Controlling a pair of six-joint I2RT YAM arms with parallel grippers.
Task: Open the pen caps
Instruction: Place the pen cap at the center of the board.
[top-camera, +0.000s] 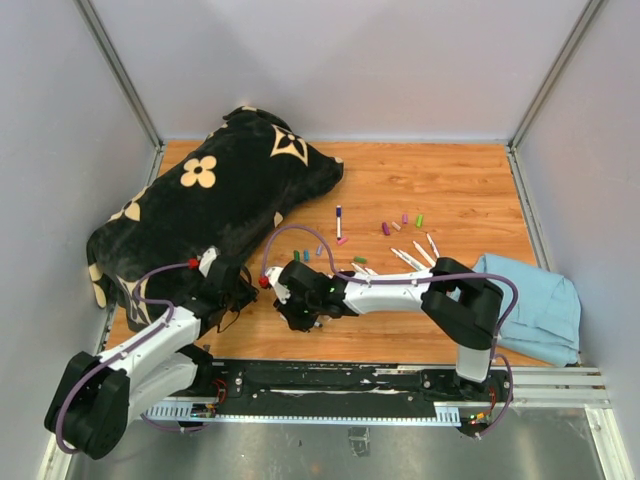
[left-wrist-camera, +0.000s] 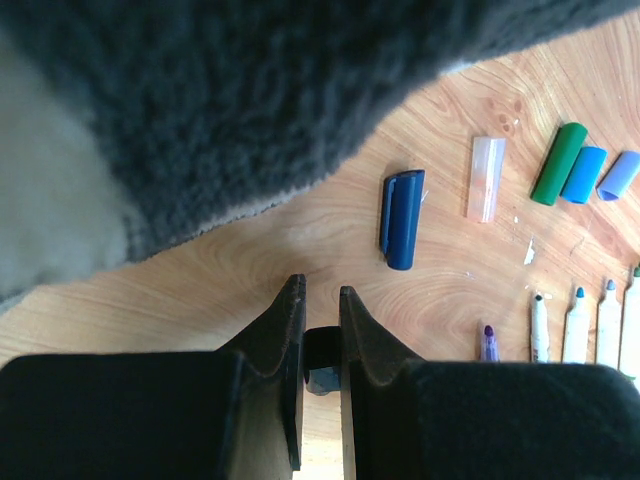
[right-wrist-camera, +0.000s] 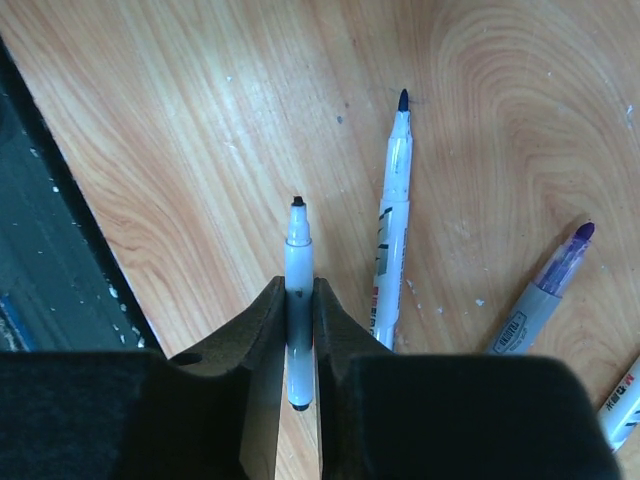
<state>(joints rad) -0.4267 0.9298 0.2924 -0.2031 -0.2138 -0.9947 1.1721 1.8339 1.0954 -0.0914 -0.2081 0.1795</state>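
About ten loose pen caps (left-wrist-camera: 403, 218), one gripped marker (right-wrist-camera: 298, 250)

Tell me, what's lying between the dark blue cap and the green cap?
A clear cap lies between the dark blue cap and the green cap; the left wrist view shows it.

The scene is lit evenly and brightly from above, and only soft shadows are cast on the table (top-camera: 450, 180) under the arms (top-camera: 380, 295). In the left wrist view the blanket (left-wrist-camera: 250, 90) is blurred, while the wood grain is rendered sharply in both wrist views.
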